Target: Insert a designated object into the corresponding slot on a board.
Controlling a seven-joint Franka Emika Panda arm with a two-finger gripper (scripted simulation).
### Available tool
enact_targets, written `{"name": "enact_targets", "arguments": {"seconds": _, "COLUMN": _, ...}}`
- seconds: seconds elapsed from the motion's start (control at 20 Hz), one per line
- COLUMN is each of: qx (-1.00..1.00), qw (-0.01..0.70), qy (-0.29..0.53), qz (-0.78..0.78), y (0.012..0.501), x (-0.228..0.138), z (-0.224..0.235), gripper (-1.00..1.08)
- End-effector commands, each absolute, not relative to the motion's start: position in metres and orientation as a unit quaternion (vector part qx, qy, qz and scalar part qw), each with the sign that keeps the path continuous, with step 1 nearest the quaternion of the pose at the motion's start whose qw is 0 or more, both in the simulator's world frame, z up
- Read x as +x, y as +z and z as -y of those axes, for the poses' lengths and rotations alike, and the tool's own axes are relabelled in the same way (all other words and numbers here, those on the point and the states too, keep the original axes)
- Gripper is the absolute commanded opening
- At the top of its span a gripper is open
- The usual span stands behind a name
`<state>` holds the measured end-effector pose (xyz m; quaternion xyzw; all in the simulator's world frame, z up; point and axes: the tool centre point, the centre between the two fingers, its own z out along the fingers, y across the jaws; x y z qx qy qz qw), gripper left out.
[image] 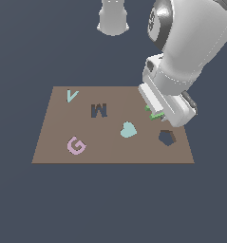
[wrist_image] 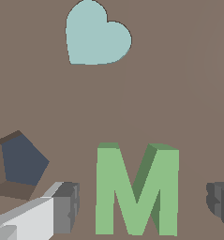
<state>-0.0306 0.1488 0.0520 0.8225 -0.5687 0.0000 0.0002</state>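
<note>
In the exterior view, the brown board (image: 110, 142) is seen lying flat on a dark surface, with the white Panda arm (image: 191, 42) bent down over the board's far corner on the exterior view's right. The end effector (image: 157, 113) is lowered close to the board there, and only slivers of the green M block (image: 156, 115) are visible beneath it, so the grip cannot be judged from this view. The dark M-shaped slot (image: 99, 110) is found well apart from the block, toward the exterior view's left, near the pale teal V (image: 72, 95). A pink G (image: 76, 145) lies near the front edge, a teal heart (image: 128, 129) sits mid-board, and a dark pentagon cutout (image: 167, 137) is recessed just in front of the end effector. In the wrist view, the green M block (wrist_image: 137, 190) is shown lying on the board between the two fingers (wrist_image: 62, 208), which are spread wide, with a clear gap left on each side and no contact made. The pentagon cutout (wrist_image: 22, 161) and the teal heart (wrist_image: 95, 35) are also seen there.
</note>
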Motion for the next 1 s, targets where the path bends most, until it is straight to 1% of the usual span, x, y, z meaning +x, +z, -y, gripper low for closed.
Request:
{"name": "enact_targets", "arguments": {"seconds": 0.0, "qx": 0.818, "qw": 0.0, "qy": 0.0, "qz": 0.575, "y": 0.05, "x": -0.029, "z": -0.151, "gripper": 1.0}}
{"name": "enact_targets", "arguments": {"seconds": 0.3, "qx": 0.817, "qw": 0.0, "qy": 0.0, "qz": 0.576, "y": 0.049, "x": -0.029, "z": -0.151, "gripper": 1.0}}
{"name": "enact_targets", "arguments": {"seconds": 0.75, "qx": 0.816, "qw": 0.0, "qy": 0.0, "qz": 0.578, "y": 0.03, "x": -0.029, "z": -0.151, "gripper": 1.0}}
{"name": "enact_targets", "arguments": {"seconds": 0.8, "qx": 0.816, "qw": 0.0, "qy": 0.0, "qz": 0.578, "y": 0.03, "x": -0.029, "z": -0.151, "gripper": -1.0}}
{"name": "enact_targets", "arguments": {"seconds": 0.95, "qx": 0.816, "qw": 0.0, "qy": 0.0, "qz": 0.578, "y": 0.03, "x": -0.029, "z": -0.151, "gripper": -1.0}}
